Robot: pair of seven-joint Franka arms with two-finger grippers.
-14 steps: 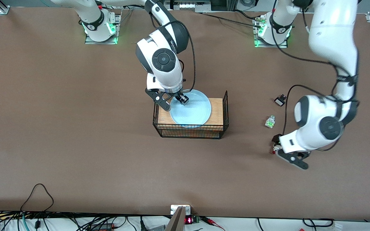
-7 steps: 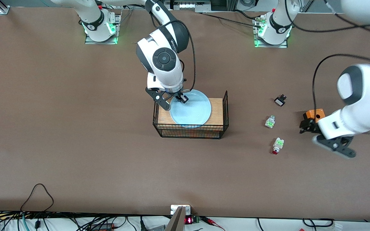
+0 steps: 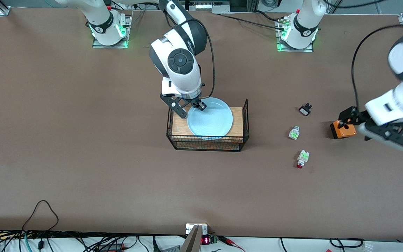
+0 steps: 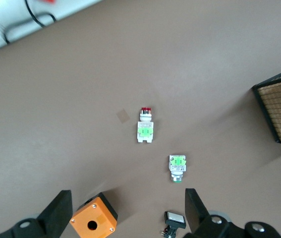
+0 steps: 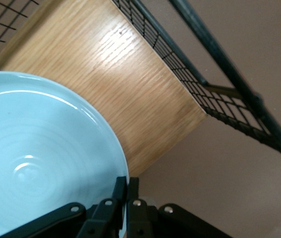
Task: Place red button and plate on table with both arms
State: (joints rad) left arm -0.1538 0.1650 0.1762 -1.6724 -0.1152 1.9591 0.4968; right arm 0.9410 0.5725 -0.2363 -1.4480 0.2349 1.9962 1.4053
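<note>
The red button (image 3: 301, 159) lies free on the brown table (image 3: 82, 147), with its red cap toward the front camera; it also shows in the left wrist view (image 4: 145, 126). My left gripper (image 3: 347, 117) is open and empty, up in the air over the orange box (image 3: 342, 130), well apart from the button. The light-blue plate (image 3: 211, 121) sits on the wooden-topped wire rack (image 3: 237, 122). My right gripper (image 3: 199, 105) is shut on the plate's rim (image 5: 122, 163) at the edge toward the robot bases; its fingertips (image 5: 122, 185) pinch the rim.
A green-and-white part (image 3: 294, 133) and a small black part (image 3: 305, 110) lie between the rack and the orange box; they also show in the left wrist view, the green-and-white part (image 4: 177, 167) and the black part (image 4: 174, 221). The rack's wire walls (image 5: 219, 91) rise round the plate.
My left gripper has left the red button on the table and swung up toward its own end, over the orange box. The plate has shifted slightly and my right gripper has closed on its rim.
</note>
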